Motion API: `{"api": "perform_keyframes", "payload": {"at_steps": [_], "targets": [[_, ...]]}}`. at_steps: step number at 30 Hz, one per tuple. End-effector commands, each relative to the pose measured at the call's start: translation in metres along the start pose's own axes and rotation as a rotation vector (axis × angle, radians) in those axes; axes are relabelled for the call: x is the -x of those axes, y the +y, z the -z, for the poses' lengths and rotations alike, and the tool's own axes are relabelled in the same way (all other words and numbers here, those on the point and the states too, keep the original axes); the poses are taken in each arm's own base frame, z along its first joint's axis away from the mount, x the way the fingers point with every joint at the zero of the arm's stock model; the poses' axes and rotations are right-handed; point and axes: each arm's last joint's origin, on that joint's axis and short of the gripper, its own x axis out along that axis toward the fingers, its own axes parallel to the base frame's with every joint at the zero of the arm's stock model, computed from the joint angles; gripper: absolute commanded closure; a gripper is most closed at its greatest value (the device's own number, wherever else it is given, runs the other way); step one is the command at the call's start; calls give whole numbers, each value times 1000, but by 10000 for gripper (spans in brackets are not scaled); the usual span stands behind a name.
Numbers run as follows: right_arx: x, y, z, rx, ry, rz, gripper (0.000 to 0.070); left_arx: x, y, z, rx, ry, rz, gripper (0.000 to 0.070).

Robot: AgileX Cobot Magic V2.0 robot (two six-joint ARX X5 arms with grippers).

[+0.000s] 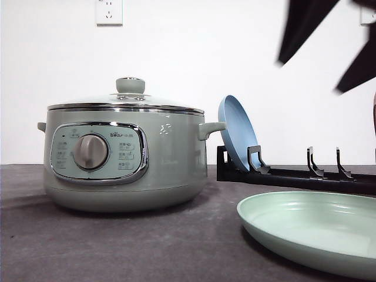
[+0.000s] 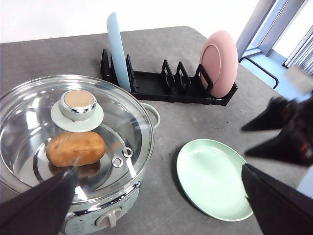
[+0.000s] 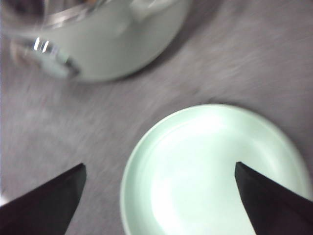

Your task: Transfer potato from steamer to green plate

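Note:
The pale green steamer (image 1: 126, 158) stands at the left of the table with its glass lid (image 2: 73, 127) shut. Through the glass I see the orange-brown potato (image 2: 76, 148) lying inside. My left gripper (image 2: 158, 168) hovers open above the steamer and holds nothing. The green plate (image 1: 311, 226) lies flat at the front right, bare. My right gripper (image 3: 159, 165) hangs open high over the green plate (image 3: 215, 171). In the front view the right gripper (image 1: 309, 76) appears as blurred dark fingers at the top right.
A black dish rack (image 1: 294, 175) stands behind the green plate, with a blue plate (image 1: 237, 132) upright at its left end and a pink plate (image 2: 218, 61) at its right end. The table's far right edge (image 2: 230, 54) lies just past the rack.

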Motion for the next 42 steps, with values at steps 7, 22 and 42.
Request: {"api": "perform_keyframes", "payload": {"at_steps": [7,22,42], "targets": [[58,-6,20,42,-145,27,70,2,-2,-6,-18,-19,15,1],[111,2,42,55,-442,-79,70,-4,1,-7,-40,-3,13,0],[113,4,37,71,-493,-109,71,-98,31,-81,64,418,-99,0]]}}
